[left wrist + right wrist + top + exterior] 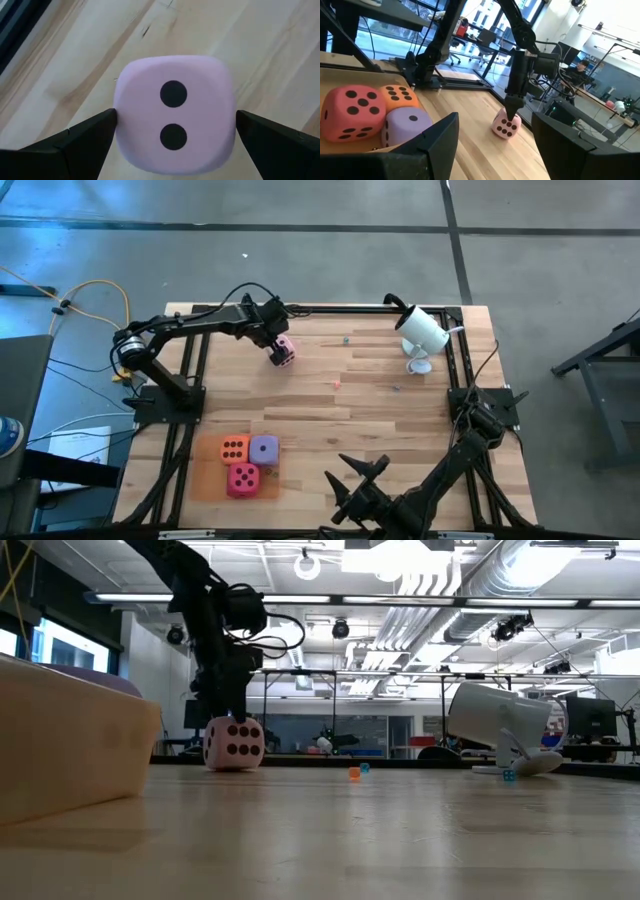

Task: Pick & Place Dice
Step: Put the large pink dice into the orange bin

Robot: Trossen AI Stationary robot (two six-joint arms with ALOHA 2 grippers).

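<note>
2 pips top pink die (174,112).

This looks like a big robot lab or workshop. Above the wooden table (400,830) run bright strip lights (250,597), fat silver pipes (500,580) and bare beams, and under the table is a grey concrete floor (300,250) with loose cables (90,290) beside it. Behind the table stand desks, chairs (482,42) and what may be computer screens (590,718).
</note>
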